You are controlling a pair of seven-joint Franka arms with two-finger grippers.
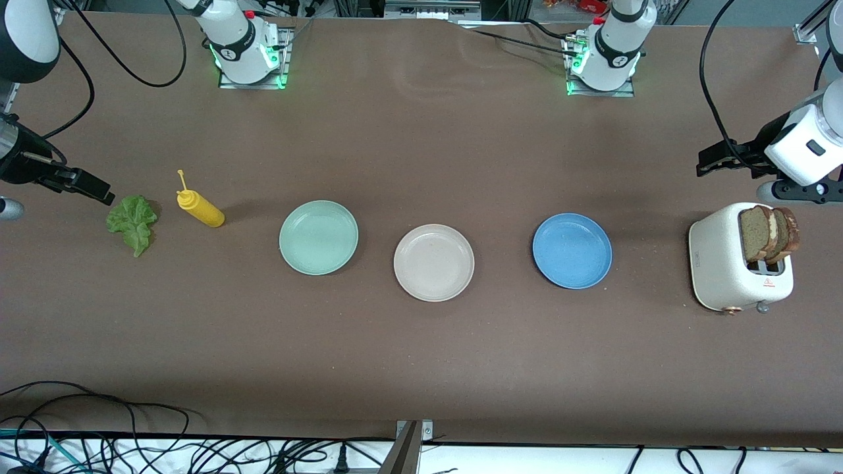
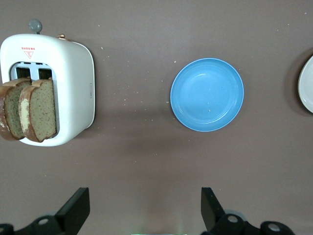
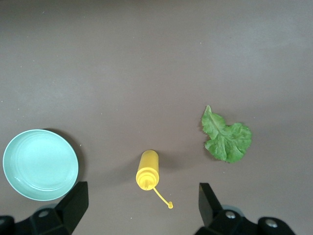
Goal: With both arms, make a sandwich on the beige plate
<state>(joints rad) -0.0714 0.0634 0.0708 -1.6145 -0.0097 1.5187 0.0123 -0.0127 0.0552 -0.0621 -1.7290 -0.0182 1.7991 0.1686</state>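
My left gripper (image 1: 708,161) hangs in the air with its jaws spread wide and nothing between them, above the desk (image 1: 421,342) at the left arm's end, just beside the toaster (image 1: 724,270). From my left wrist I see both black fingers (image 2: 73,210) parted, with bare desk between them. My right gripper (image 1: 99,191) hangs at the right arm's end of the desk, jaws also spread wide and holding nothing, just beside the lettuce leaf (image 1: 134,222); from my right wrist its fingers (image 3: 73,205) stand apart over the desk surface.

No sandwich is put together. Two slices of brown bread (image 1: 767,234) stand upright in the slots of the white toaster, leaning toward the left arm's edge of the desk. The lettuce leaf lies flat on the desk near the right arm's edge, with a yellow squeeze bottle (image 1: 201,209) lying on its side just beside it, toward the middle of the desk.

The beige plate (image 1: 433,263) sits bare at the middle of the desk. It lies between the mint-green plate (image 1: 318,237), toward the right arm's end, and the blue plate (image 1: 571,251), toward the left arm's end. The three plates are apart from one another, and the beige one is a little nearer to the front camera.
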